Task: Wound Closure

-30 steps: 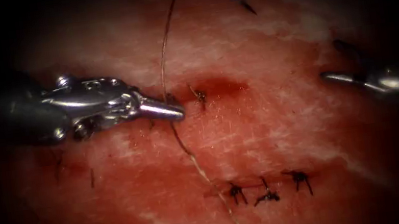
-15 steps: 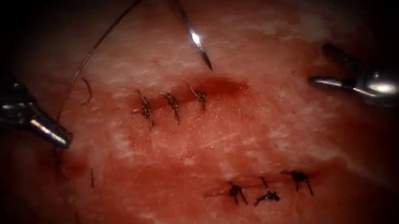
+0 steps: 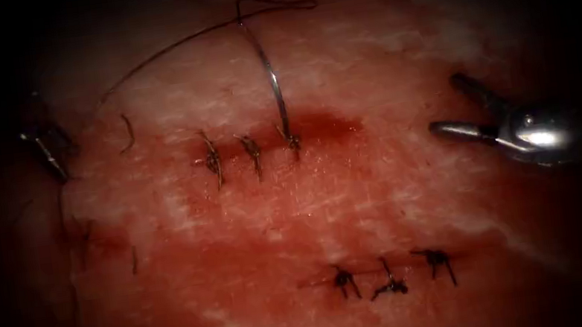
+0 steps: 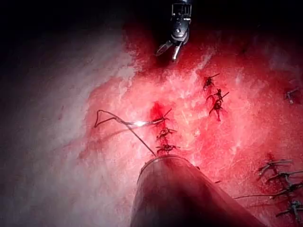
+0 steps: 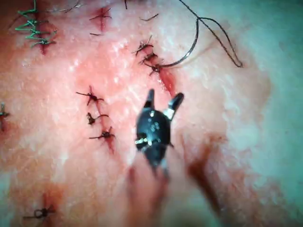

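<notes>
The curved needle point(image 3: 272, 76) lies free on the tissue point(image 3: 385, 196), above the upper cut point(image 3: 327, 127). Its point rests by the rightmost of three stitches point(image 3: 292, 141); whether it enters the tissue I cannot tell. The thread point(image 3: 163, 49) loops at the needle's tail and runs left towards my left tool point(image 3: 53, 153), which stands open at the tissue's left edge and holds nothing. To the right of the cut, my right tool point(image 3: 446, 105) is open and empty. The needle point(image 4: 137, 124) and right tool point(image 4: 167, 54) appear in the left wrist view. The right tool point(image 5: 163, 98) is well apart from the needle point(image 5: 191, 47).
A lower, closed cut carries three dark stitches point(image 3: 388, 274). A short cut end of thread point(image 3: 128, 132) lies left of the upper stitches. Red fluid point(image 3: 245, 267) stains the middle of the tissue. More stitched rows point(image 4: 279, 177) lie beyond in the left wrist view.
My left tool drew back leftward from the cut, taking thread along, then opened. The needle came down from above and now lies on the tissue. My right tool crept slightly left.
</notes>
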Controlling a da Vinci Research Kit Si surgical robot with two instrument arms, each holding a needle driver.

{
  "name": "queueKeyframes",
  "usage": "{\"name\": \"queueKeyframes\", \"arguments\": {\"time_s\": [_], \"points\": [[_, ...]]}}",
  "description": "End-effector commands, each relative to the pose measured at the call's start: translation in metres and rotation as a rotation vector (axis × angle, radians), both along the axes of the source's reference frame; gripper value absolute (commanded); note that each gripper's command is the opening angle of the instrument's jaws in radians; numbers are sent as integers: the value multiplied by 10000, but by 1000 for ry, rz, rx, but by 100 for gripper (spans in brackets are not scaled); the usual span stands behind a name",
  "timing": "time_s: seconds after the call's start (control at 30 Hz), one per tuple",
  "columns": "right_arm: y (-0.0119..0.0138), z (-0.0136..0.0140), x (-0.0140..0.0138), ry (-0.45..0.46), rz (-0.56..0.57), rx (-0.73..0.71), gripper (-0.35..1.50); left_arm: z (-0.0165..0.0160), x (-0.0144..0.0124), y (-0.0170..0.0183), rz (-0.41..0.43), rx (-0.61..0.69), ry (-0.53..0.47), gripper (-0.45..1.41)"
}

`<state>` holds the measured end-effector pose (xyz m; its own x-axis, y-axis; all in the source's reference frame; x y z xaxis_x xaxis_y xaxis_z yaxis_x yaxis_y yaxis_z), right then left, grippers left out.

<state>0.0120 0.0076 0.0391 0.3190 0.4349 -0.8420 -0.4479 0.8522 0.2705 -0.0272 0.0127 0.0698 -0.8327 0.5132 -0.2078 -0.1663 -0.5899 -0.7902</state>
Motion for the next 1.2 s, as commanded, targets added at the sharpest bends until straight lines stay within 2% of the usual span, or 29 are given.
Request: {"name": "queueKeyframes", "arguments": {"time_s": [0.03, 0.07, 0.2, 0.37, 0.47, 0.57, 0.6, 0.73, 0.77, 0.83, 0.93, 1.07, 1.2], "points": [[-9, 5, 6, 2, -1, 3, 140, 5, -5, -1, -17, -15, 5, 86], [-10, 7, 7, 0, -2, 3, 140, 5, -4, 7, -57, -55, 22, 98], [-11, 9, 9, 1, -5, 10, 140, -6, -1, 33, -160, -120, 76, 100], [-12, 10, 12, -2, -10, 11, 140, -32, -3, 76, -275, -242, 68, 91], [-12, 10, 12, -2, -10, 11, 140, -48, -16, 80, -298, -298, -1, 81], [-12, 10, 12, -2, -10, 11, 140, -59, -40, 70, -277, -405, -125, 81], [-12, 10, 12, -2, -10, 11, 140, -62, -63, 60, -281, -447, -166, 81], [-12, 10, 12, -2, -9, 11, 140, -51, -130, 36, -339, -536, -190, 66], [-12, 10, 12, -2, -9, 11, 140, -37, -152, 25, -319, -568, -224, 58], [-12, 10, 12, -2, -9, 11, 140, -22, -172, 19, -286, -620, -237, 56], [-12, 10, 13, 0, -7, 16, 140, 13, -202, 17, -244, -675, -185, 58], [-12, 10, 13, -1, -6, 16, 140, 39, -211, 13, -167, -763, -179, 54], [-13, 11, 15, -1, -5, 16, 140, 70, -207, 14, -18, -831, -158, 44]]}}
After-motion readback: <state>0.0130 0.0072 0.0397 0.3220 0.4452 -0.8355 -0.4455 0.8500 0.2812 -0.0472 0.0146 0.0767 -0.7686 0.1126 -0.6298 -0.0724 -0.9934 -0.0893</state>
